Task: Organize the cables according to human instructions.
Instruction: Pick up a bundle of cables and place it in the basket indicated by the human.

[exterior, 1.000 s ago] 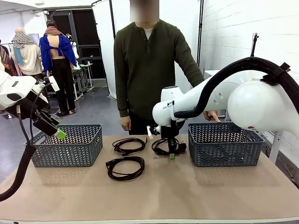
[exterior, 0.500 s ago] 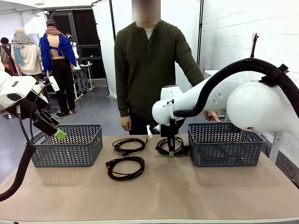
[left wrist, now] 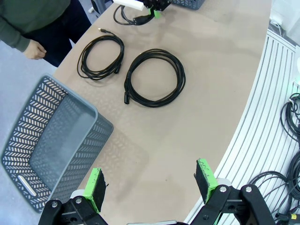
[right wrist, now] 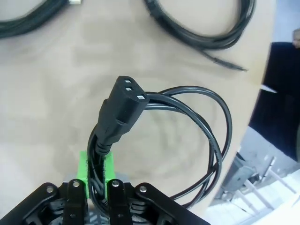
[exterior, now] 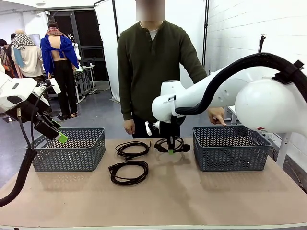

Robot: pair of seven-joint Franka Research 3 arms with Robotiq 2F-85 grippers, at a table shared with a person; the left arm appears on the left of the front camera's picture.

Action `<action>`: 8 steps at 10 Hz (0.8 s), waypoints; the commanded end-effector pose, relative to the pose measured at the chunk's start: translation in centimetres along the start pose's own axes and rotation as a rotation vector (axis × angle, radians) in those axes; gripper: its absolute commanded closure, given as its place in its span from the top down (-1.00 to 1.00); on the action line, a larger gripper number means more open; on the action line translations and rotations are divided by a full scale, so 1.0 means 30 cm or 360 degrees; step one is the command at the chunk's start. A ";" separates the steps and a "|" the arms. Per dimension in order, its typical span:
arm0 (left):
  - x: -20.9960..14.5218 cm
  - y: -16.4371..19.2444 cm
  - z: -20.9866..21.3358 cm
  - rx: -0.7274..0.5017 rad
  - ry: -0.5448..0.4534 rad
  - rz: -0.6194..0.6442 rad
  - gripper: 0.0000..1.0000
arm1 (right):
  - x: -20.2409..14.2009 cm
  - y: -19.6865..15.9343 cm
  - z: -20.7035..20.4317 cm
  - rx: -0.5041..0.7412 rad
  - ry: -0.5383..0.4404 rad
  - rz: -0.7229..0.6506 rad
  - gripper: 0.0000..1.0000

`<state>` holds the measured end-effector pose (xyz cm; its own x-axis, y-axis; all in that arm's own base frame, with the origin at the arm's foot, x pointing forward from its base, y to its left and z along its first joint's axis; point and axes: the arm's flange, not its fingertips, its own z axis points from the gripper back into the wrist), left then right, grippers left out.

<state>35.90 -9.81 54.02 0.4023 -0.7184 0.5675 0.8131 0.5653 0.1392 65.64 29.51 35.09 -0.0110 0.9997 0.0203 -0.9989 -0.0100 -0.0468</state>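
Note:
My right gripper is shut on a black cable, whose loop hangs just above the table beside the right basket. In the right wrist view the cable's chunky plug sticks out past the green pads. Two more cable loops lie flat on the table's middle left; the left wrist view shows these cable loops from above. The human stands at the far side, one hand pointing down over the right basket. My left gripper hangs open above the left basket.
Two grey mesh baskets stand at the table's far left and far right; the left basket has nothing visible in it. Bare tabletop spans the near half. More cords lie on a white slatted surface past the table edge.
My right gripper has closed on the cable and raised it off the table, shifting slightly left. The left arm has not moved.

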 end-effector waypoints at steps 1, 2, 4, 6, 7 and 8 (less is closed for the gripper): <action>-0.008 0.005 -0.008 -0.0004 -0.0039 -0.0007 1.00 | 0.007 0.028 0.099 0.0013 -0.0015 0.0029 -1.00; -0.008 0.005 -0.008 -0.0004 -0.0039 -0.0007 1.00 | 0.021 0.041 0.154 0.0042 -0.0027 0.0050 -1.00; -0.008 0.005 -0.008 -0.0004 -0.0039 -0.0007 1.00 | 0.030 0.078 0.285 0.0113 -0.0022 0.0116 -1.00; -0.008 0.005 -0.008 -0.0004 -0.0039 -0.0007 1.00 | -0.013 0.123 0.420 0.0137 -0.0024 0.0188 -1.00; -0.008 0.005 -0.008 -0.0004 -0.0039 -0.0007 1.00 | -0.044 0.147 0.485 0.0102 -0.0002 0.0200 -1.00; -0.008 0.005 -0.008 -0.0004 -0.0039 -0.0007 1.00 | -0.071 0.163 0.530 0.0084 0.0005 0.0200 -1.00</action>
<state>35.90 -9.82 54.02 0.4021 -0.7184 0.5676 0.8131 0.5652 0.1393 60.47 28.32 50.09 -0.1197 0.9928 0.0079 -0.9928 -0.1198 0.0082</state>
